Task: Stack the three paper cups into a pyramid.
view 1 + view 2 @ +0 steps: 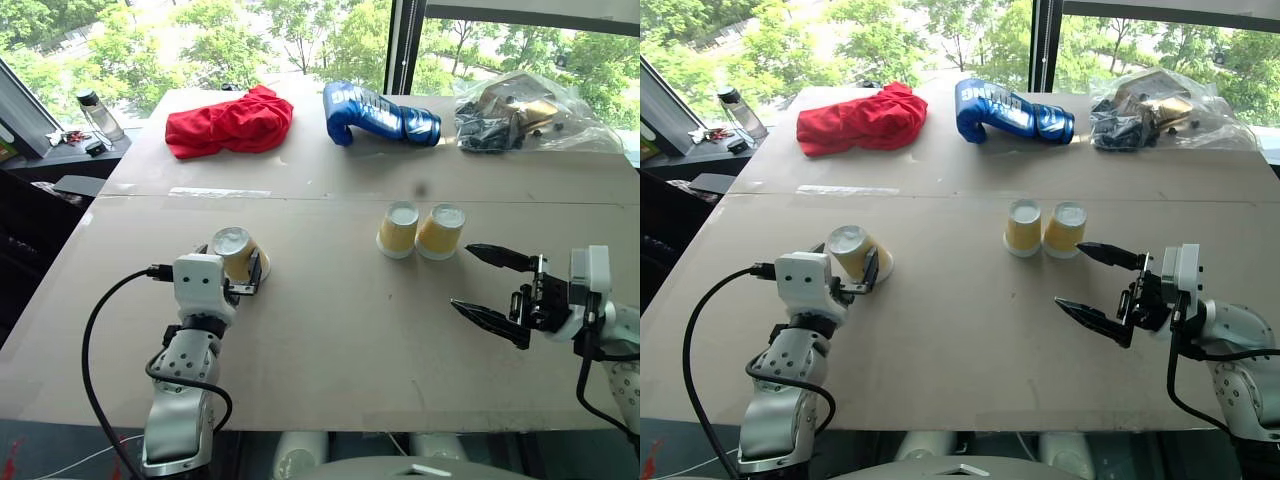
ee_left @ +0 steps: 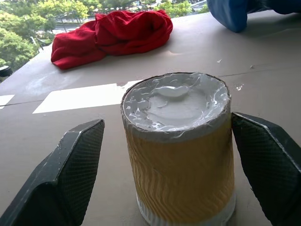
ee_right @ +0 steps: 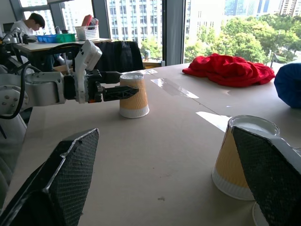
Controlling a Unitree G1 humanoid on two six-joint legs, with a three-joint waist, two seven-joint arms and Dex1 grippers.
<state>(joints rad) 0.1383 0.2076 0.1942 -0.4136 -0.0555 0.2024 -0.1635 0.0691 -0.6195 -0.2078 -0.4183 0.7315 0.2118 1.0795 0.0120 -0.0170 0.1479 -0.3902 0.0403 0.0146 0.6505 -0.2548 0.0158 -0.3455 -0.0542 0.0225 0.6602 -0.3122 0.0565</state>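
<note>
I have the third small yellow-tan ribbed paper cup (image 1: 237, 252) standing upside down on the cardboard-brown tabletop (image 1: 340, 340), white bottom up, set between the two black fingers of my left gripper (image 1: 245, 272). In the left wrist view the fingers (image 2: 70, 174) are spread either side of it with a gap only at the left finger and the right one against the wall, so nothing is pinched yet.

I judge this cup to be very light, thin-walled and easy to crush. The ribbing should give the pads some bite, but the taper could let it slip. I would close gently around the middle of the ribbed wall, clear of the white rim at the table.

The other two matching cups (image 1: 420, 231) sit upside down, side by side and touching, further across the table towards my right side, forming the base row; nothing rests on top of them.

My left forearm reaches forward low over the table, gripper roughly level. My right gripper (image 1: 487, 290) hovers just beside the base pair, fingers wide apart and empty, pointing inwards across the table.
</note>
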